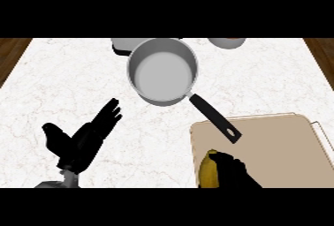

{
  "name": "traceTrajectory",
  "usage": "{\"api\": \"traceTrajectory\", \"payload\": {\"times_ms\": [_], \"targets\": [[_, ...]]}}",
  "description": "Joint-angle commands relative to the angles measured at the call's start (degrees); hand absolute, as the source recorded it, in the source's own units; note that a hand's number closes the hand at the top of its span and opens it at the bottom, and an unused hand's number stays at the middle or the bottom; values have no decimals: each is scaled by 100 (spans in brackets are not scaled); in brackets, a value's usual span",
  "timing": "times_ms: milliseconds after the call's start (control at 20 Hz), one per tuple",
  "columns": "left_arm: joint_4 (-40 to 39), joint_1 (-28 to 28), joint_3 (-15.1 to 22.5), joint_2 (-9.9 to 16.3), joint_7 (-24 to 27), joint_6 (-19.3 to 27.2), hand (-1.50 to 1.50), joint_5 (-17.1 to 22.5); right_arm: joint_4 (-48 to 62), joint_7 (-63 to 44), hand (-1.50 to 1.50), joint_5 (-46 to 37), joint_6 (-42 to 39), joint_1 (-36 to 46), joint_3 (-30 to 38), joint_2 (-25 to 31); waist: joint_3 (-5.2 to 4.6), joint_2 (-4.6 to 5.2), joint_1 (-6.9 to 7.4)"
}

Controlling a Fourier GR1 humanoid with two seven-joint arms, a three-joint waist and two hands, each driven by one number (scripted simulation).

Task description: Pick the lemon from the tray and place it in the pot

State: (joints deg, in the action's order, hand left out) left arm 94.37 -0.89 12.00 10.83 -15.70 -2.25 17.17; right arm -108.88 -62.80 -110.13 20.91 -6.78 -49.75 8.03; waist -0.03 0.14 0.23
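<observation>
Pot [163, 73] stands on the white marble counter [58, 88], in the upper middle of the view. It is grey metal, and its inside shows only a bare pale bottom. Its black handle [215, 117] runs down and to the right, and the end of it lies over the upper left corner of the tray [280, 145]. The tray is beige and flat with a low rim, at the lower right of the counter.

On the left edge of the tray lies a yellow fruit [209, 170]. The task calls it a lemon, but it looks long and narrow (more like a banana). Its long axis runs nearly straight up and down in the view, with the upper tip pointing toward the pot handle; the lower end is cut by the edge of the view. The right hand [236, 171] is just beside it on the right side, and its fingers curl against the fruit.

The left hand [85, 139] rests at the lower left over the bare counter, fingers straight and spread, thumb out to the left, holding nothing.

Behind the pot, at the top edge, part of a grey dish [127, 44] and part of a bowl [227, 42] are visible; I cannot tell their contents.
</observation>
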Motion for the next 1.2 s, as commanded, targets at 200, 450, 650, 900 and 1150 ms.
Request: {"api": "traceTrajectory", "payload": {"times_ms": [200,450,650,900,1150], "targets": [[-2,-127,32,8,-65,-90,0,30,-897,-548,150,1231,-285,692,333,-760,3,75,189],[83,-146,102,-12,-99,-92,0,-1,-640,-446,150,1560,-255,1030,714,-761,8,98,312],[-116,-243,165,-134,43,-83,0,-84,-273,-504,150,2361,-537,1973,1444,-779,-3,121,340],[-214,-337,125,-72,-20,-211,0,-23,938,-383,150,3571,-470,3815,2738,-794,-1,114,408],[-63,-202,177,-125,-10,-119,0,-106,2925,177,150,4422,-127,5037,3726,-800,3,112,440]]}}
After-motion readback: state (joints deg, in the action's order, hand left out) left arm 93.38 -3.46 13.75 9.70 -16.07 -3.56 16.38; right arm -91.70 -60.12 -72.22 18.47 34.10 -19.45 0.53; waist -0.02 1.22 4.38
